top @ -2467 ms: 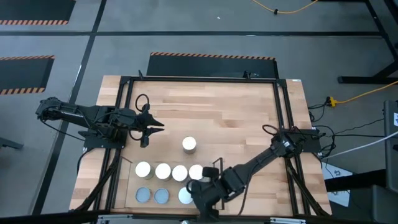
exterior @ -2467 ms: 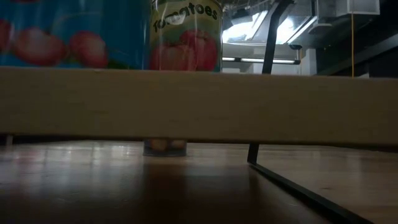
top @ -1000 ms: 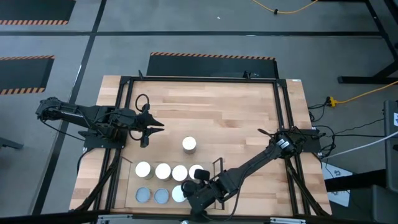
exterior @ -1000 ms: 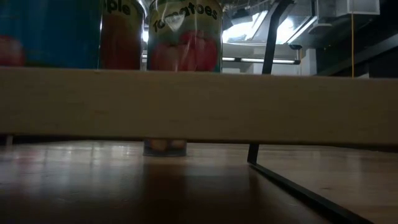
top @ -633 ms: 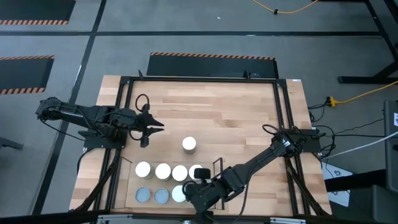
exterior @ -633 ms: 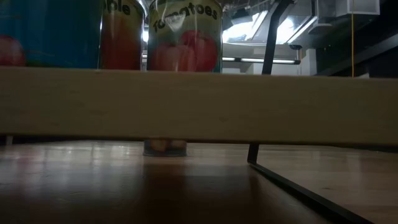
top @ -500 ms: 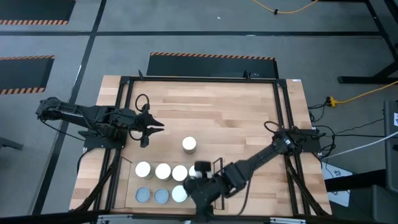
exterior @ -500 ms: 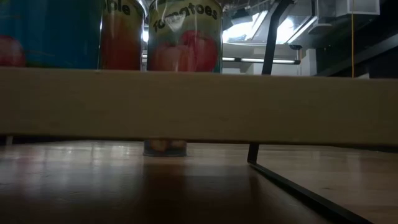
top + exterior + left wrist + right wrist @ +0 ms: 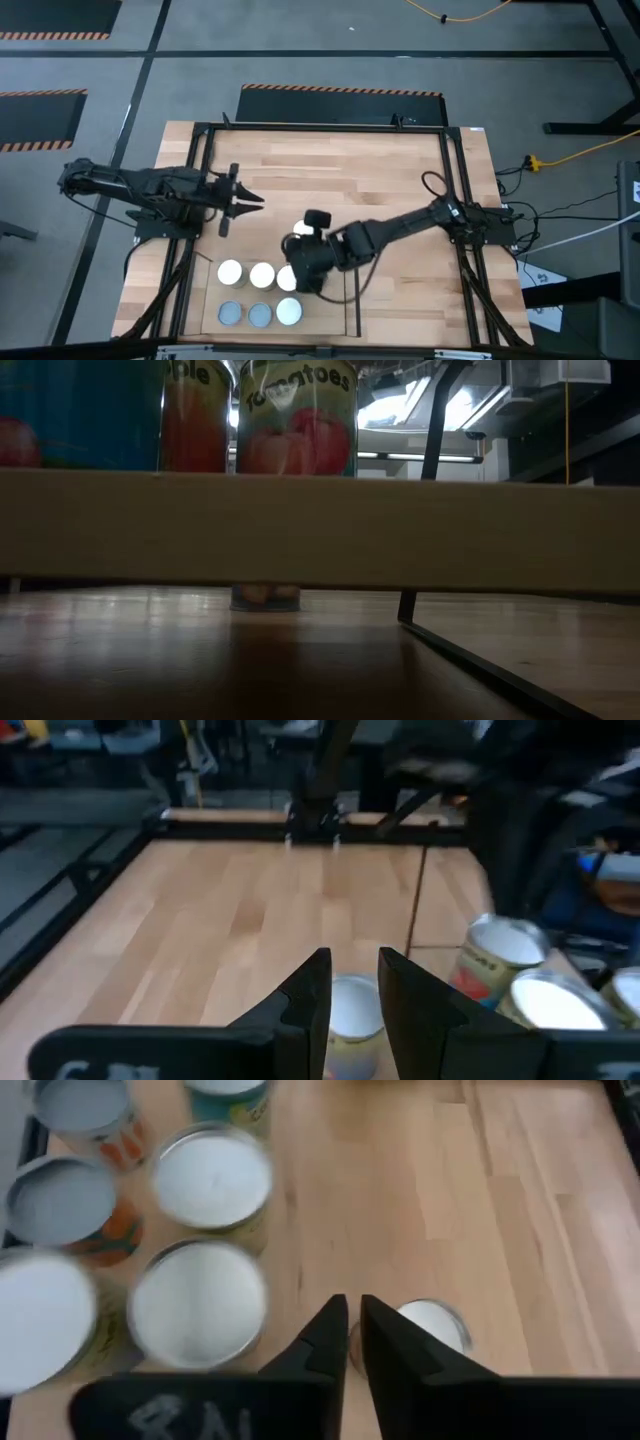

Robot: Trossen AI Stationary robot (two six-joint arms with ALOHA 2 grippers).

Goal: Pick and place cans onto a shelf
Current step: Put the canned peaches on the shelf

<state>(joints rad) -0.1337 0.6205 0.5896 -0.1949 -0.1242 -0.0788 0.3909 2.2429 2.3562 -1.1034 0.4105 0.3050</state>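
Observation:
Several cans with white or grey tops stand in two rows on the shelf (image 9: 326,315) at the table's near edge; the front row's rightmost can (image 9: 289,311) stands free. One more can (image 9: 301,231) stands on the table beyond the shelf and also shows in the right wrist view (image 9: 432,1323). My right gripper (image 9: 298,256) is shut and empty, hovering between the shelf's back row (image 9: 212,1175) and that lone can. My left gripper (image 9: 250,201) is slightly open and empty at the table's left. In the low view the shelf board (image 9: 320,530) carries labelled cans (image 9: 297,420).
The right arm (image 9: 400,228) reaches across the table from the right and covers the right end of the shelf's back row. Black frame rails (image 9: 452,180) run along the table's sides. Bare wood (image 9: 340,170) lies at the far half of the table.
My right gripper has left the can standing in the shelf's front row. It has risen and gone toward the table's far edge, over the back row, to beside the lone can. The front row's rightmost can has shifted a little to the left; the other cans on the shelf have stayed where they were.

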